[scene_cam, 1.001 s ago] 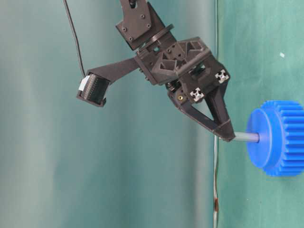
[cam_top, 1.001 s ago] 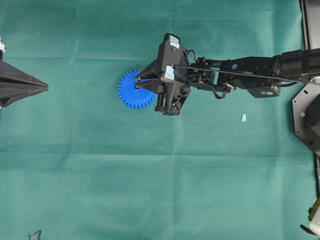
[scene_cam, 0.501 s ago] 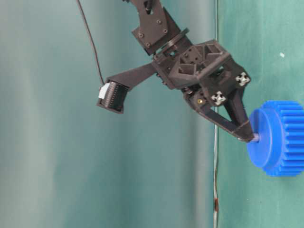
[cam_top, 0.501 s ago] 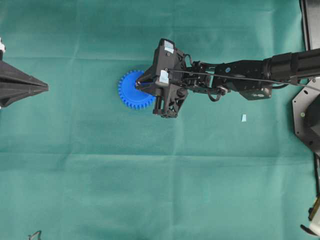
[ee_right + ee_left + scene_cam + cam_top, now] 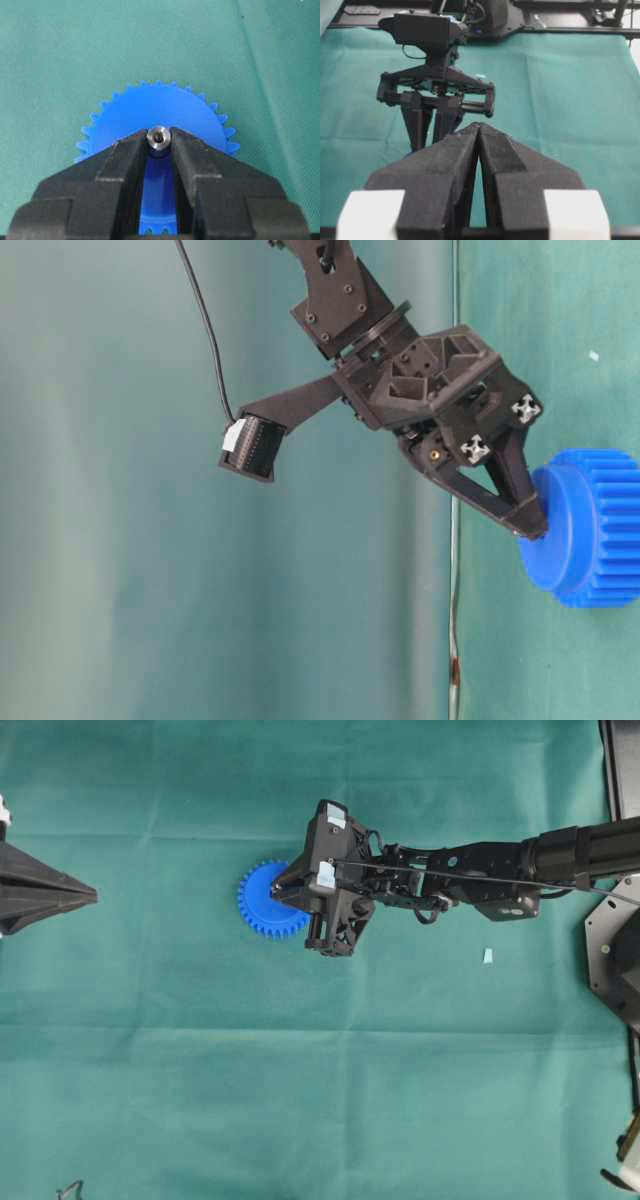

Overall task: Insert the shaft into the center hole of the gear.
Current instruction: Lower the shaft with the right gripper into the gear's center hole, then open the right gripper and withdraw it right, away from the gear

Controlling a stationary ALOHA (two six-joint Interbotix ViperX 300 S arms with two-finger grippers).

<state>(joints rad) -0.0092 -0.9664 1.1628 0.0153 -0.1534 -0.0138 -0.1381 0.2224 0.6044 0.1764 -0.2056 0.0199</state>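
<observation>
While the right claw [image 5: 159, 142] clamps it, the shaft [image 5: 158, 137] stands upright in the gear [image 5: 155, 112].

Gear [image 5: 262, 900] on tabletop [image 5: 300, 1100], left of centre. Right end effector [image 5: 159, 145] over gear, shaft [image 5: 158, 137] between its fingertips at hub. Left end effector [image 5: 90, 895] far left, well apart.

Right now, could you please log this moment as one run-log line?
right fingers: shut on shaft | shaft: sunk in gear hub, fingertips at its face | left gripper: shut, away from the gear
</observation>
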